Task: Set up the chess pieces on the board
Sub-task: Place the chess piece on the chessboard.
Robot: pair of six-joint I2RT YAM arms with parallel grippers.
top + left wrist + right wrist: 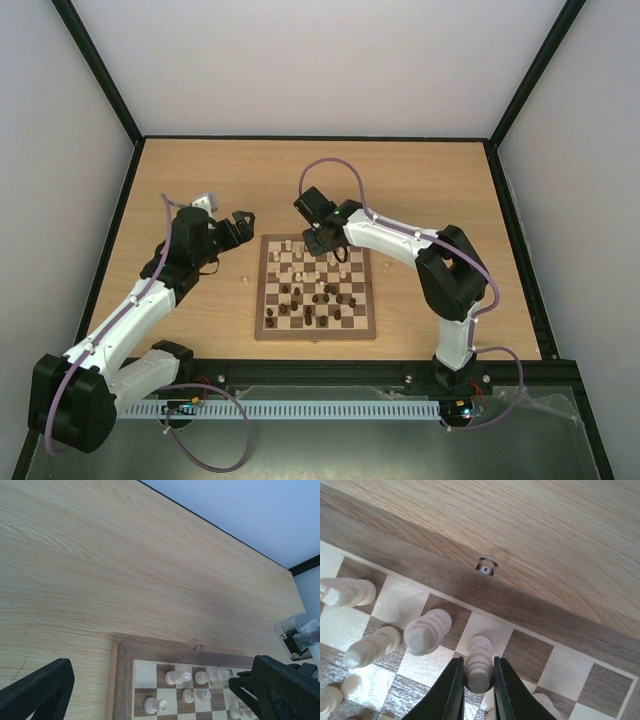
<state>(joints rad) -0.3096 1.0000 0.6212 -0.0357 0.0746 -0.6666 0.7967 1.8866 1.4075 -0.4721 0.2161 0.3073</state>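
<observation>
The board point(316, 334) lies mid-table with cream chess pieces point(289, 247) on its far rows and dark ones point(321, 298) scattered toward the near side. My right gripper point(322, 240) hangs over the far edge of the board. In the right wrist view it point(479, 666) is shut on a cream piece point(480, 655) standing on a light back-row square, with another cream piece point(426, 631) just to its left. My left gripper point(240, 221) hovers open beside the board's far left corner. Its fingers point(37, 690) hold nothing, and cream pieces point(178, 677) show below them.
A small metal clasp point(486, 567) sits on the far border of the board point(420, 575). Bare wooden table point(420, 190) surrounds the board, bounded by black frame rails and white walls. Purple cables loop over both arms.
</observation>
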